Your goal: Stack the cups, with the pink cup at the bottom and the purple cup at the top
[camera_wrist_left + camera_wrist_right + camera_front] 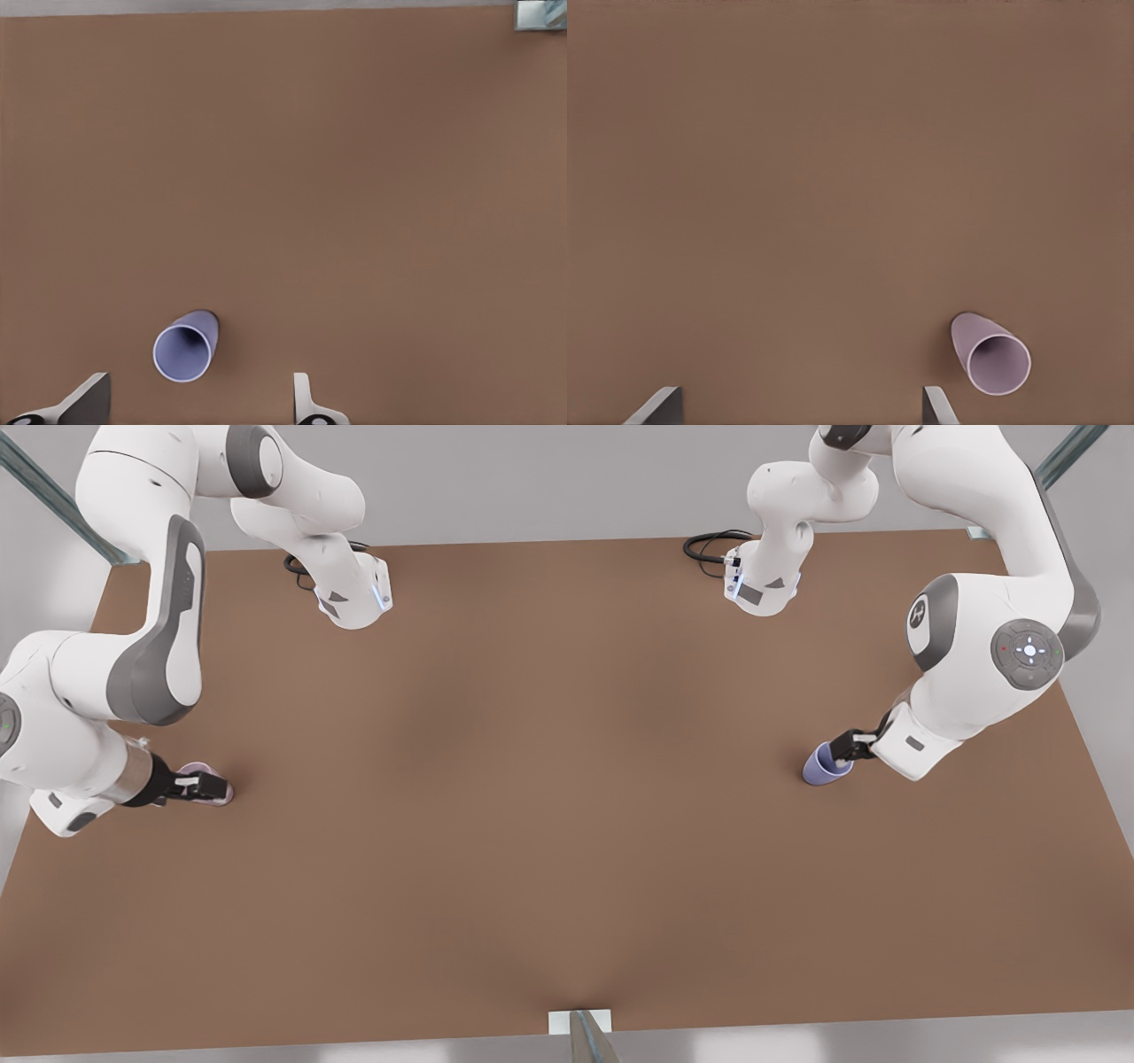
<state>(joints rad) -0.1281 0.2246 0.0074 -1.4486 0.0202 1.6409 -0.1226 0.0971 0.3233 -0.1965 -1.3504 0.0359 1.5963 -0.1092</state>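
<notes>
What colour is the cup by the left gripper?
Blue-violet. The purple cup shows best in the left wrist view, between the left gripper's open fingers.

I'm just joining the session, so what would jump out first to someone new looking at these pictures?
Two white arms reach over a bare brown table. At the front view's right, the left gripper, fingers open, hovers over the purple cup. Far across at the front view's left, the right gripper, also open, hovers over the pink cup.

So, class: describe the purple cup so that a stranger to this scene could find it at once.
Start at the brown table and go to the front view's right side, where the left gripper hangs open. The purple cup stands upright beneath it, periwinkle blue-violet, unlike the paler pink cup far across the table.
</notes>
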